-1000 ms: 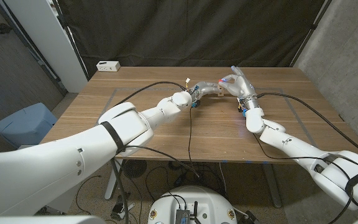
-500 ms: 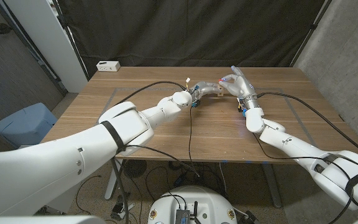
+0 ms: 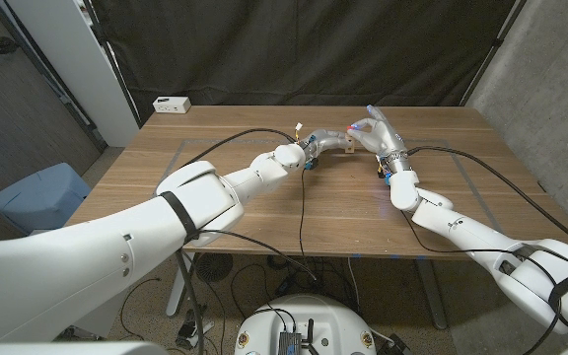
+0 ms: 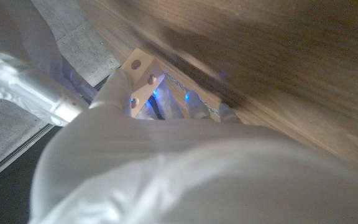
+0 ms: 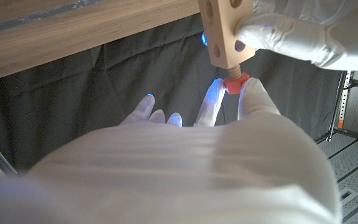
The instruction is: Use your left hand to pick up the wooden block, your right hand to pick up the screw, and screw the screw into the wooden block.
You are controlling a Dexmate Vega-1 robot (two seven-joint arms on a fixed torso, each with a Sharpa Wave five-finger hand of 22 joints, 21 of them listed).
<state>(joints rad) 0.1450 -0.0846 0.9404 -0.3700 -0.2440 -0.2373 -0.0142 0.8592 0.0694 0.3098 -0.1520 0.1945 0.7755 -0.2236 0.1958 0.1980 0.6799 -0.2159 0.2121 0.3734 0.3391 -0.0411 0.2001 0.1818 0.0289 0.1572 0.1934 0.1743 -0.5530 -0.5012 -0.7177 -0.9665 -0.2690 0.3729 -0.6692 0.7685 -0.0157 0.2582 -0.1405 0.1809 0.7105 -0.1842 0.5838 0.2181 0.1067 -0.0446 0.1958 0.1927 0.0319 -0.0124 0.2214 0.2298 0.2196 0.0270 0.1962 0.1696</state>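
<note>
Your left hand (image 3: pixel 316 143) grips the wooden block (image 3: pixel 335 142) above the table (image 3: pixel 264 212), past its middle toward the far edge. In the right wrist view the block (image 5: pixel 224 28) shows round holes in its faces, and your left hand's fingers (image 5: pixel 272 34) wrap its side. In the left wrist view the block (image 4: pixel 143 79) stands out beyond the white-gloved fingers (image 4: pixel 114 93), two holes showing on its pale face.

Your right hand (image 3: pixel 375 136) sits at about 3 o'clock from the block, touching its end. It pinches the red screw (image 5: pixel 235 81) between thumb and a finger; the rest of the fingers (image 5: pixel 145 107) are spread and free. The screw's head is a little off the block's end face, its shank partly in the wood as the right wrist view shows. In the head view the screw (image 3: pixel 355 129) is only a small red speck between the two hands.

A white box (image 3: pixel 172 104) lies near the table's far left corner, around 10 o'clock from the block and well apart from it. Black cables (image 3: pixel 302 212) run across the tabletop to both wrists
</note>
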